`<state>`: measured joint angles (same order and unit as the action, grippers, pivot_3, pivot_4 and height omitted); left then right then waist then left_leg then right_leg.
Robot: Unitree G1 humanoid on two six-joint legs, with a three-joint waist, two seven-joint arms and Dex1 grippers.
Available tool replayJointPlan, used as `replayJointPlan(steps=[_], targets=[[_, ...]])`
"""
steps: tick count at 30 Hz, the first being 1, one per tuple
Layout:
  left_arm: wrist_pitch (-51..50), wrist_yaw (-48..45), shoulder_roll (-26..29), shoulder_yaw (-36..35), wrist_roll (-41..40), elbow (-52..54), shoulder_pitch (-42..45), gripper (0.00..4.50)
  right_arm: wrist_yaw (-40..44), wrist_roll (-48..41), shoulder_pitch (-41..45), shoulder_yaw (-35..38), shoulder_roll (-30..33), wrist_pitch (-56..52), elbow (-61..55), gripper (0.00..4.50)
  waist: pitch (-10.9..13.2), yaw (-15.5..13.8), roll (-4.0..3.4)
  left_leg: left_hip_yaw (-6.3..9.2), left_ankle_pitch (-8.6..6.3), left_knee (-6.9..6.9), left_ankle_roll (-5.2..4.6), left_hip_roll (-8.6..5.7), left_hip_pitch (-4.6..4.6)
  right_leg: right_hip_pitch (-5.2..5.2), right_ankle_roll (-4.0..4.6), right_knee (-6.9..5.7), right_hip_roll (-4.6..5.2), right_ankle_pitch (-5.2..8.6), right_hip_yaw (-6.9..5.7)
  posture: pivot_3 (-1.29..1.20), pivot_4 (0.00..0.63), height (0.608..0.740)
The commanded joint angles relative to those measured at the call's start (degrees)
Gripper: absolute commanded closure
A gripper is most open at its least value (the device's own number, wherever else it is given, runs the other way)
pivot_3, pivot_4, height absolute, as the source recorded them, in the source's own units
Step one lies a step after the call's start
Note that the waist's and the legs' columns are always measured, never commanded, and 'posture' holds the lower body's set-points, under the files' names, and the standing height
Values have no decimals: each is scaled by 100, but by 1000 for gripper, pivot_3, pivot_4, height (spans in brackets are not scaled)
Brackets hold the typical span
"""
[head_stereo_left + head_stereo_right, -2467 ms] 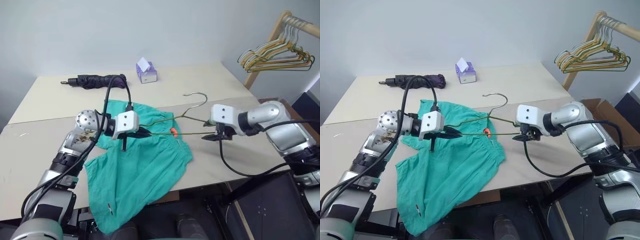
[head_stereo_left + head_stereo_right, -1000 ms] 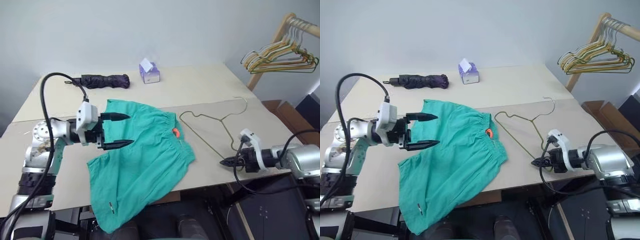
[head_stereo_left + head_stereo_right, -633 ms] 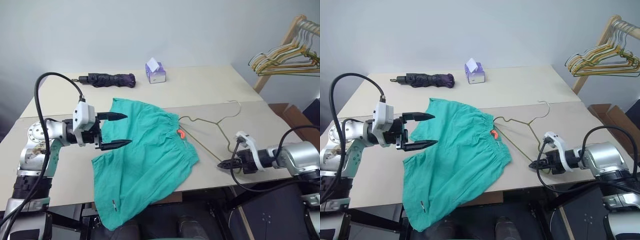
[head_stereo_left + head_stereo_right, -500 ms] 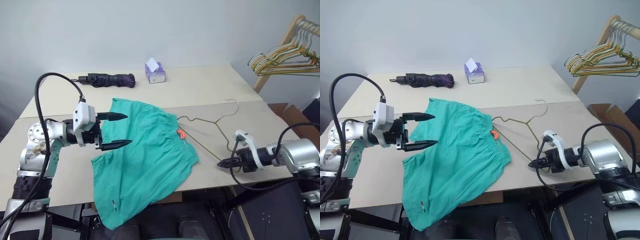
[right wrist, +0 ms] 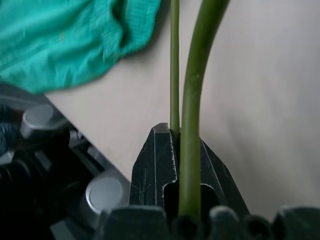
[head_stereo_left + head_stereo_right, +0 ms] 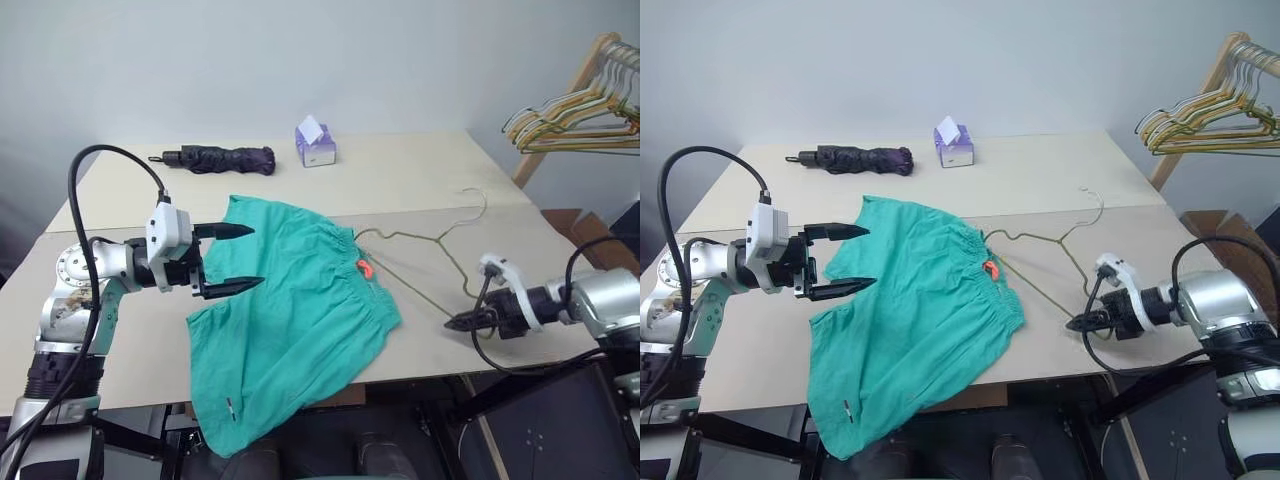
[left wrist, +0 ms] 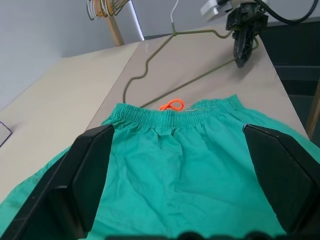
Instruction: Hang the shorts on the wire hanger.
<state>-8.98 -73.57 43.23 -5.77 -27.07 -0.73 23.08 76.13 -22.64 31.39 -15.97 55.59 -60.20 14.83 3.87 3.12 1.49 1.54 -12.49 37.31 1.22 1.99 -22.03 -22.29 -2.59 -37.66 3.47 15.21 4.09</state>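
**Tool pinches hanger corner; shorts not gripped**

Right tool [image 6: 462, 322] is clamped on one lower corner of the wire hanger [image 6: 420, 262], whose other lower corner is tucked into the shorts' waistband. Left tool [image 6: 240, 258] hovers spread wide over the shorts' left edge.

Risk: the thin wire may pivot or slip in so narrow a pinch, and the hanging leg could drag the shorts off the edge.

Hanger's hook points away from the robot; its long bar runs diagonally from the waistband to the right tool.

From head height we look down over the beige wooden table [image 6: 420, 180]; both wrist views sit close, sharing the teal-green fabric shorts [image 7: 185, 165].
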Motion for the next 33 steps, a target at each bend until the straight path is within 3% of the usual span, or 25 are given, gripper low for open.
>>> replayJointPlan(steps=[1,13,33], targets=[[35,82,74,-80,23,131,77,44,244,65,119,-54,169,149,-132,4500,0,1,0,0,0,0,0,0,1,0,0,0,0,0,0,21,24,740],[41,224,189,-179,0,340,-174,44,618,371,367,-193,332,573,244,4500,1,-100,1,0,0,-1,0,0,-2,-1,0,4,0,0,-2,50,32,740],[55,264,265,-155,-29,324,-178,44,1172,588,86,-158,726,1221,151,4500,3,-207,-2,-3,-1,-3,0,1,0,-2,-35,4,-1,21,-1,48,33,740]])
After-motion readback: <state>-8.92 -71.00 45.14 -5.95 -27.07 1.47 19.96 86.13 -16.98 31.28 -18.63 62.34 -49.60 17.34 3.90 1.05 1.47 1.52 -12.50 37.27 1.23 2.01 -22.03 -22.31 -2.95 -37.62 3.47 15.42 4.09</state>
